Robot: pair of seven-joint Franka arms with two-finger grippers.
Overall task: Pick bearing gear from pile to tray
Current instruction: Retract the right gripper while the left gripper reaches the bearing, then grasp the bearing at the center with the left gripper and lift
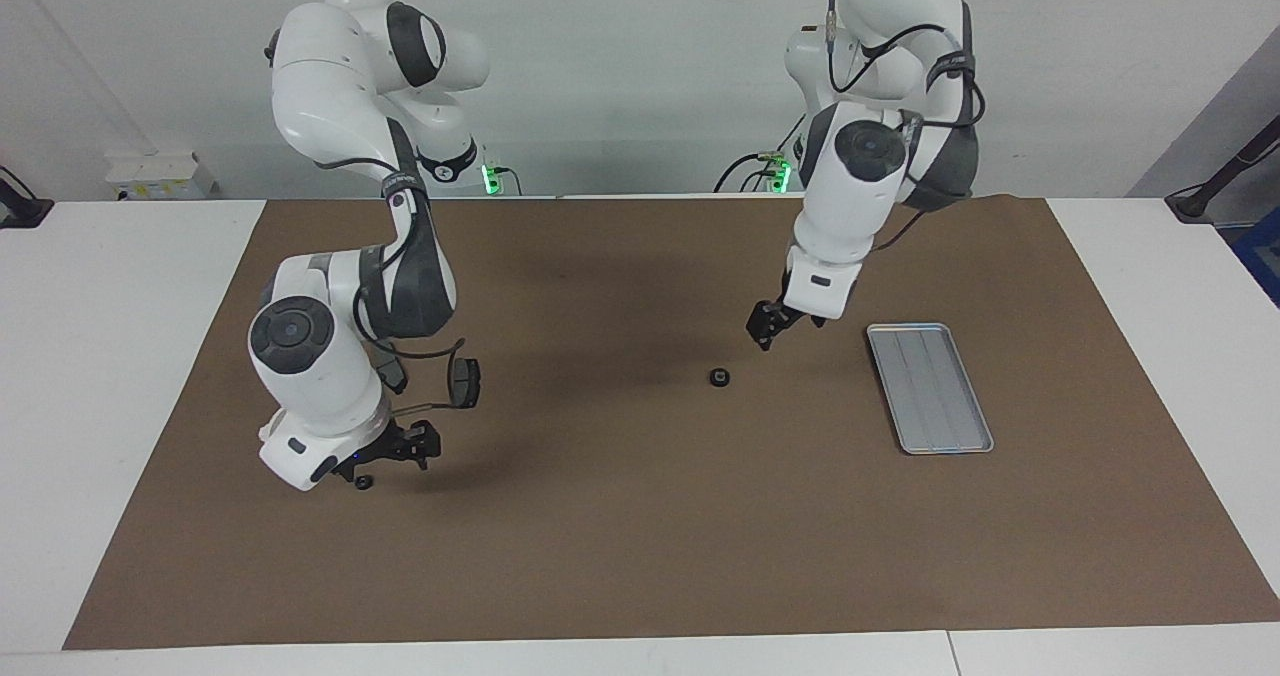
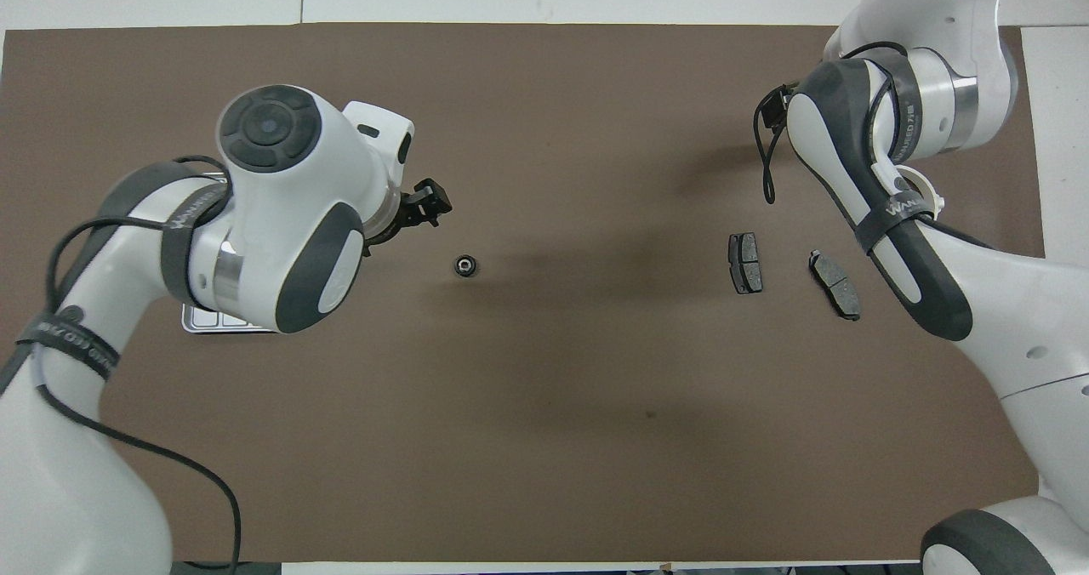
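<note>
Right gripper (image 1: 400, 451): hanging low over the small black round ring (image 1: 363, 482) by the right arm's end of the table; whether its fingers are parted or gripping anything I cannot tell.
Middle ring: a second small black round bearing ring (image 1: 718, 377) is lying alone on the mat, between the pile and the tray.
Left gripper (image 1: 772, 328): hovering above and just beside that ring (fingers unreadable too).
Tray: the shallow silver-grey ridged metal tray (image 1: 930, 387) is sitting toward the left arm's end, holding nothing.
Progress: nothing delivered yet; picking and carrying are remaining.
Surface: brown mat (image 1: 640, 556) covering a white table (image 1: 100, 356), plain pale wall above.
</note>
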